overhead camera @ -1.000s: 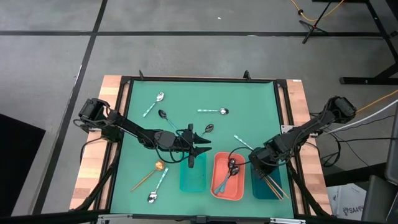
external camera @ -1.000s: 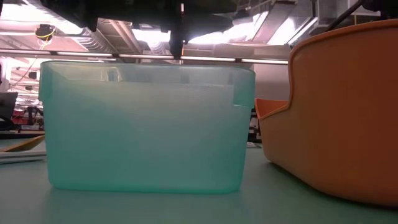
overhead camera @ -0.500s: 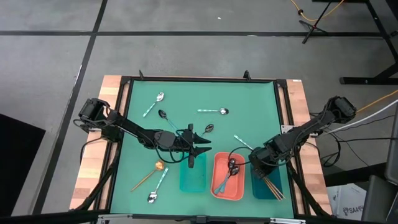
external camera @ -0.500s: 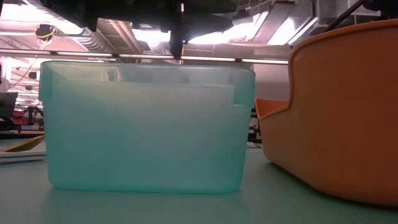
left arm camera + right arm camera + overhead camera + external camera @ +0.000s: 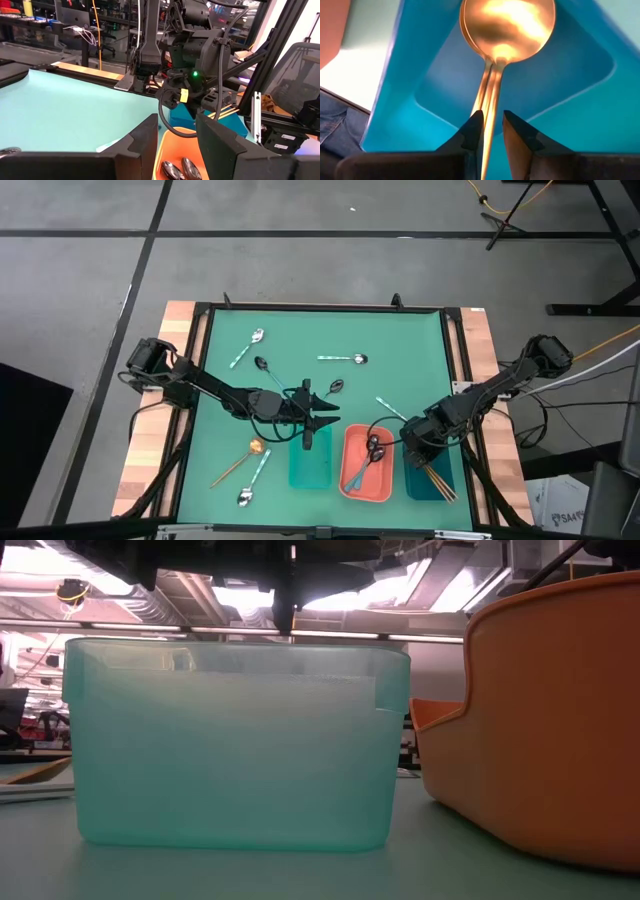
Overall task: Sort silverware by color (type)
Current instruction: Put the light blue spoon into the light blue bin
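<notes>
While the right gripper [image 5: 425, 457] hangs over the dark blue tray [image 5: 432, 480] at the table's near right corner, its two fingers [image 5: 472, 131] stand slightly parted with thin gold-copper handles running between them; whether the pads touch the handles cannot be told. Gold-copper spoons [image 5: 507, 25] lie stacked in that blue tray, bowls toward its far wall. Beside it to the left, the coral tray [image 5: 366, 464] holds dark-bowled spoons [image 5: 374, 448] with bluish handles. Left again, the teal tray [image 5: 309, 460] sits under the left gripper [image 5: 322, 416], fingers partly open and holding nothing, hovering at the tray's far end.

On the green mat near the front-left: one gold-copper spoon [image 5: 241, 459] lying diagonally, and a silver spoon with teal handle [image 5: 253, 479] just beside it.

Farther back, mid-table: a dark spoon [image 5: 334, 388] just beyond the left gripper, another dark spoon [image 5: 264, 367] to its left, a slim teal handle [image 5: 391, 408] between the arms.

Farthest row: silver spoon [image 5: 345, 359] lying crosswise, silver spoon [image 5: 247, 346] toward the back-left
</notes>
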